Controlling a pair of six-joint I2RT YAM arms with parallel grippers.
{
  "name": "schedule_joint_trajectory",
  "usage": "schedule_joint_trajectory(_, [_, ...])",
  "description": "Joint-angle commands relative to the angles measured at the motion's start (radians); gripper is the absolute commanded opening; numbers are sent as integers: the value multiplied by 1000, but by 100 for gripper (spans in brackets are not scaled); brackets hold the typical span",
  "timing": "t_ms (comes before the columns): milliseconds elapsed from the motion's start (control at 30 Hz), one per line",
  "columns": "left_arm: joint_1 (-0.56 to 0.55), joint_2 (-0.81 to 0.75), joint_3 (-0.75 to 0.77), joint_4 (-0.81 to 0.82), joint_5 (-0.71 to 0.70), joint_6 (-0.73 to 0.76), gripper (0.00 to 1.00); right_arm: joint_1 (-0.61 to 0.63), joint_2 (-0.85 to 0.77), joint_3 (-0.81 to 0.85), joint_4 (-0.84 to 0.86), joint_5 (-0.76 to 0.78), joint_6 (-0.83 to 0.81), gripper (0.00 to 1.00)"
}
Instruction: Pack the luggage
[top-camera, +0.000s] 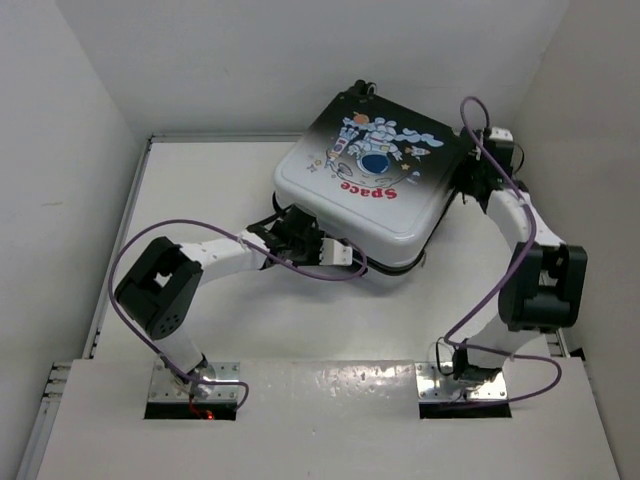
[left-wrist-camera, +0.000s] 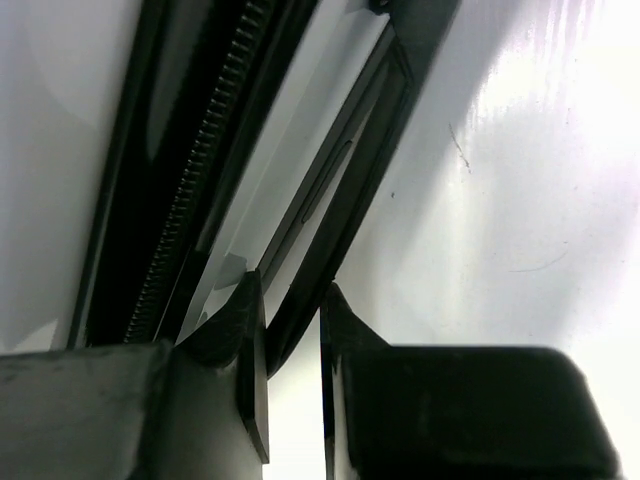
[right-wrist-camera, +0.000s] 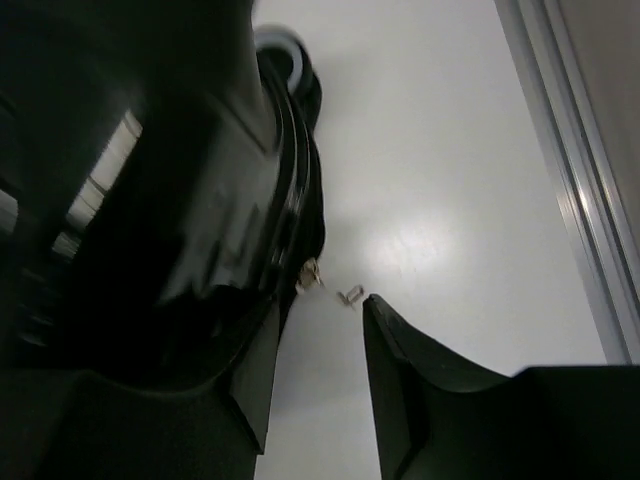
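The luggage (top-camera: 370, 190) lies flat at the back of the table, its astronaut lid with red "Space" lettering facing up and down over the base. My left gripper (top-camera: 293, 230) is tucked against its near-left edge. In the left wrist view its jaws (left-wrist-camera: 290, 290) stand a narrow gap apart at the black seam, beside the zipper teeth (left-wrist-camera: 200, 170), with the case's black handle held between them. My right gripper (top-camera: 478, 175) is at the case's right side. It is open (right-wrist-camera: 322, 300), its left finger against the black shell (right-wrist-camera: 180, 200), and a small metal zipper pull (right-wrist-camera: 350, 294) lies just past the fingertips.
White walls close in the table on the left, back and right. A metal rail (right-wrist-camera: 580, 200) runs along the table's right edge. A black wheel (right-wrist-camera: 285, 55) of the case sits at its far corner. Purple cables (top-camera: 200, 228) loop off both arms.
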Motion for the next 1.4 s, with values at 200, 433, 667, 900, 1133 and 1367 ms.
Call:
schedule_joint_trajectory(200, [51, 83, 10, -332, -7, -313, 0, 256, 296, 478, 117, -198, 50, 42])
schedule_joint_trajectory(433, [83, 226, 205, -321, 99, -465, 0, 158, 261, 430, 99, -326, 23, 42])
schedule_joint_trajectory(667, [83, 269, 259, -343, 145, -430, 0, -75, -31, 102, -30, -821, -434, 35])
schedule_joint_trajectory(900, [97, 258, 250, -406, 143, -323, 0, -162, 42, 100, -192, -1069, -860, 38])
schedule_joint_trajectory(1133, [231, 238, 250, -512, 197, -183, 0, -94, 106, 63, -225, -1189, -1123, 52])
schedule_joint_trajectory(1367, [288, 247, 271, -602, 227, -76, 0, -48, 132, -57, 177, -1244, -951, 52])
